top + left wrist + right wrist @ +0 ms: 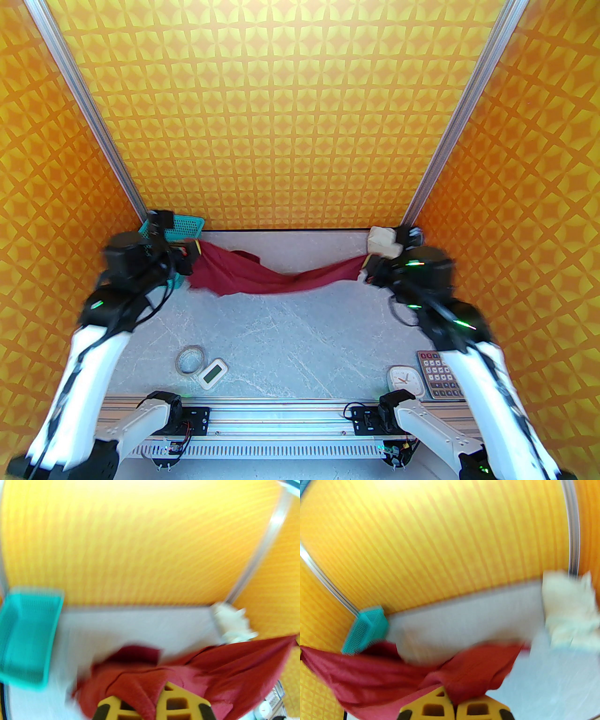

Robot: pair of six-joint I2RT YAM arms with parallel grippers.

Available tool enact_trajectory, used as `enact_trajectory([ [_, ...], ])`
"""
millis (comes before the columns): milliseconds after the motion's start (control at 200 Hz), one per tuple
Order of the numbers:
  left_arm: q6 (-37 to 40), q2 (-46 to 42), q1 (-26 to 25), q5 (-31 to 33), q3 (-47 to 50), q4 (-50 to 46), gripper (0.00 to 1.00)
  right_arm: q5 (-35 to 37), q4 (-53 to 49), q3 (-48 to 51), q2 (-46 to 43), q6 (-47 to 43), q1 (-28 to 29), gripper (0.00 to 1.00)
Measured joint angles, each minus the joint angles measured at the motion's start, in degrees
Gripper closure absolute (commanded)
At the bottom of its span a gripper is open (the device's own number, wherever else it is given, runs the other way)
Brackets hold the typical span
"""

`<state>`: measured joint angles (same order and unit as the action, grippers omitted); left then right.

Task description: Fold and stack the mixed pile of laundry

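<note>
We found both wrist views smeared. The left tool point(152, 702) and right tool point(453, 706) were cropped at 6 o'clock and partly covered by the red T-shirt point(222, 665). At 10 o'clock the left arm point(126, 262) hid part of the basket point(187, 226).

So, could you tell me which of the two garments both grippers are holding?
The dark red T-shirt, stretched between the left gripper and right gripper; the cream piece lies ungripped in the far right corner.
</note>
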<state>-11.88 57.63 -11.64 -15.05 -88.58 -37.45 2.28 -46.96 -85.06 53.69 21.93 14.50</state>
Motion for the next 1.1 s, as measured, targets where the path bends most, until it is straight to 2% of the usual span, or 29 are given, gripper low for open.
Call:
enact_trajectory([
  [135, 1.88, 1.57, -0.28, 0.52, -17.27, -3.61, 1.0, 2.19, -6.45, -15.19, 2.43, -3.8, 0.0, 1.0],
  [260, 2.6, 8.81, 0.09, 1.68, -29.79, -6.67, 1.0, 4.39, -9.79, -25.33, 9.86, -5.86, 0.0, 1.0],
  [435, 3.17, 29.9, 1.7, 2.54, -44.63, -8.37, 1.0, 4.13, -9.6, -32.89, 27.26, -6.8, -2.38, 1.0],
  [580, 2.38, 51.98, 4.79, 2.67, -59.39, -7.37, 1.0, 2.4, -8.31, -42.29, 43.3, -6.75, -6.54, 1.0],
  [645, 0.61, 60.83, 6.43, 2.6, -67.43, -6.23, 1.0, 1.53, -6.73, -47.32, 47.95, -6.56, -7.82, 1.0],
  [710, -1.55, 65.33, 8.04, 2.4, -70.38, -3.56, 1.0, 0.24, -5.03, -52.43, 50.93, -6.03, -8.81, 1.0],
  [795, -3.85, 65.48, 9.7, 1.9, -68.91, 0.02, 1.0, -1.38, -3.13, -58.71, 52.59, -4.98, -9.57, 1.0],
  [915, -4.63, 58.58, 10.99, 1.09, -62.69, 4.11, 1.0, -2.97, 0.24, -61.35, 50.47, -4.17, -9.81, 1.0],
  [1020, -4.61, 48.54, 10.97, -0.85, -54.05, 6.19, 1.0, -3.87, 3.67, -53.0, 44.35, -3.74, -9.88, 1.0],
  [1100, -4.61, 39.01, 10.64, -2.73, -42.49, 8.7, 1.0, -5.11, 8.35, -38.14, 36.44, -2.71, -10.14, 1.0],
])
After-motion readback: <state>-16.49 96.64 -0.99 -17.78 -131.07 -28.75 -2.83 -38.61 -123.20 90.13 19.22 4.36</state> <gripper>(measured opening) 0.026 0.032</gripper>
